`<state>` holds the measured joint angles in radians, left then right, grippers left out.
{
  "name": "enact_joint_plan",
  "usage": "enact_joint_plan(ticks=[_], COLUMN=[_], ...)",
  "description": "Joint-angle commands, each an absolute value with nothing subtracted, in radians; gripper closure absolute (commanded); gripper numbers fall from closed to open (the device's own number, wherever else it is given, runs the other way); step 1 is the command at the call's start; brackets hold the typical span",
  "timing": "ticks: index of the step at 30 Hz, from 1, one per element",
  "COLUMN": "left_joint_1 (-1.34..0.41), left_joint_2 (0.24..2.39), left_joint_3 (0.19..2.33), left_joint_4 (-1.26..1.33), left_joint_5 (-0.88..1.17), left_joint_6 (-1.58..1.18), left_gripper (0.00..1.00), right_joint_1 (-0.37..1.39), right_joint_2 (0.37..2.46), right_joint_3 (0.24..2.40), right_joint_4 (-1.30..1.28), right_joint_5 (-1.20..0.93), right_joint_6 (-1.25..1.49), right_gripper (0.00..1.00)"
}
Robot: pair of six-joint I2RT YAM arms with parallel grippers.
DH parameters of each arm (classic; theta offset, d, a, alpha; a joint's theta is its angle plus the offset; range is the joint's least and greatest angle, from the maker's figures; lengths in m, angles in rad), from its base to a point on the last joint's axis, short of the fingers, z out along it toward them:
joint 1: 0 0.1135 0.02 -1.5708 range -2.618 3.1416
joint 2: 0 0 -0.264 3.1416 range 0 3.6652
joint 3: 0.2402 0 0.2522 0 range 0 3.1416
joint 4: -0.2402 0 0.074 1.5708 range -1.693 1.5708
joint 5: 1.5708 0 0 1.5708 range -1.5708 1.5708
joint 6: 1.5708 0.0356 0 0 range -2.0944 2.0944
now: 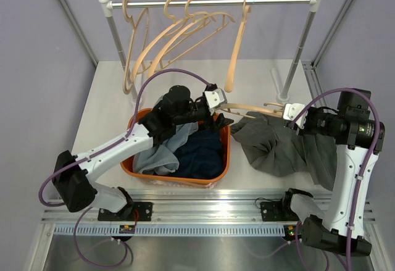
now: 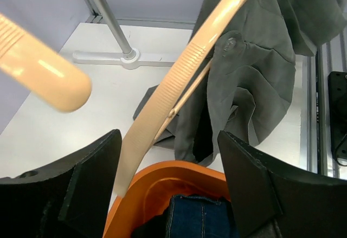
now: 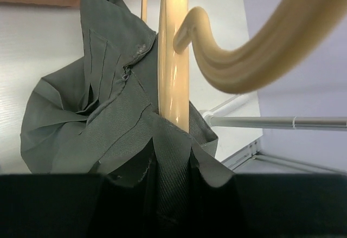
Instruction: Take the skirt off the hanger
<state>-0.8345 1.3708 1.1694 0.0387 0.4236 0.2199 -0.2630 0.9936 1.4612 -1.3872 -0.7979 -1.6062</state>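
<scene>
The grey skirt (image 1: 278,144) lies crumpled on the table right of the basket, still draped over one arm of a wooden hanger (image 1: 250,107) that lies across its top edge. My right gripper (image 1: 295,115) is shut on the skirt (image 3: 97,124) where the cloth wraps the hanger arm (image 3: 173,70). My left gripper (image 1: 221,105) hovers over the basket's far right corner. It is open (image 2: 171,140), and the free end of the hanger (image 2: 179,81) passes between its fingers (image 2: 92,178), close to the left one. Beyond that end lies the skirt (image 2: 255,86).
An orange basket (image 1: 185,179) of dark and light clothes sits under the left arm, its rim (image 2: 179,173) just below the jaws. A clothes rail (image 1: 210,2) at the back carries several empty wooden hangers (image 1: 179,36); one tip (image 2: 43,70) hangs near the left gripper. The rail's foot (image 1: 281,92) stands behind the skirt.
</scene>
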Motion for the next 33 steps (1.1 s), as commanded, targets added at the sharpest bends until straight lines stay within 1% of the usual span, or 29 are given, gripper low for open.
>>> enact_joint_plan(ticks=[1, 5, 7, 8, 10, 11, 15, 17, 18, 20, 25, 29, 33], left_joint_1=[-0.856, -0.873, -0.876, -0.876, -0.876, -0.876, -0.876, -0.877, -0.876, -0.877, -0.876, -0.876, -0.873], left_joint_2=[1.416, 1.453, 1.463, 1.471, 1.477, 1.479, 1.477, 1.477, 1.473, 1.467, 1.404, 1.341, 1.307], left_joint_3=[1.233, 1.265, 1.279, 1.288, 1.296, 1.298, 1.302, 1.302, 1.301, 1.295, 1.247, 1.203, 1.193], left_joint_4=[0.046, 0.025, 0.015, 0.009, 0.005, 0.005, 0.006, 0.003, 0.003, 0.003, 0.003, -0.02, -0.037], left_joint_5=[0.4, 0.405, 0.396, 0.391, 0.379, 0.377, 0.382, 0.405, 0.41, 0.419, 0.387, 0.348, 0.351], left_joint_6=[0.278, 0.299, 0.307, 0.313, 0.318, 0.324, 0.33, 0.336, 0.336, 0.334, 0.334, 0.344, 0.344], left_gripper=[0.27, 0.32, 0.36, 0.46, 0.61, 0.73, 0.82, 0.83, 0.87, 1.0, 1.0, 1.0, 1.0], right_joint_1=[-0.264, -0.255, -0.25, -0.249, -0.245, -0.244, -0.239, -0.236, -0.236, -0.236, -0.235, -0.235, -0.236], right_joint_2=[1.011, 1.019, 1.026, 1.028, 1.031, 1.031, 1.038, 1.043, 1.048, 1.054, 1.071, 1.083, 1.103], right_joint_3=[1.526, 1.528, 1.531, 1.534, 1.536, 1.539, 1.542, 1.546, 1.549, 1.557, 1.559, 1.554, 1.563], right_joint_4=[-1.611, -1.621, -1.632, -1.634, -1.635, -1.637, -1.637, -1.631, -1.626, -1.614, -1.526, -1.482, -1.489], right_joint_5=[-0.9, -0.942, -0.951, -0.956, -0.962, -0.965, -0.979, -0.986, -0.991, -1.005, -1.034, -1.054, -1.078], right_joint_6=[-1.733, -1.746, -1.749, -1.749, -1.746, -1.746, -1.736, -1.721, -1.717, -1.683, -1.576, -1.5, -1.489], right_gripper=[1.0, 1.0, 1.0, 1.0, 1.0, 1.0, 1.0, 1.0, 1.0, 1.0, 0.93, 0.91, 0.98])
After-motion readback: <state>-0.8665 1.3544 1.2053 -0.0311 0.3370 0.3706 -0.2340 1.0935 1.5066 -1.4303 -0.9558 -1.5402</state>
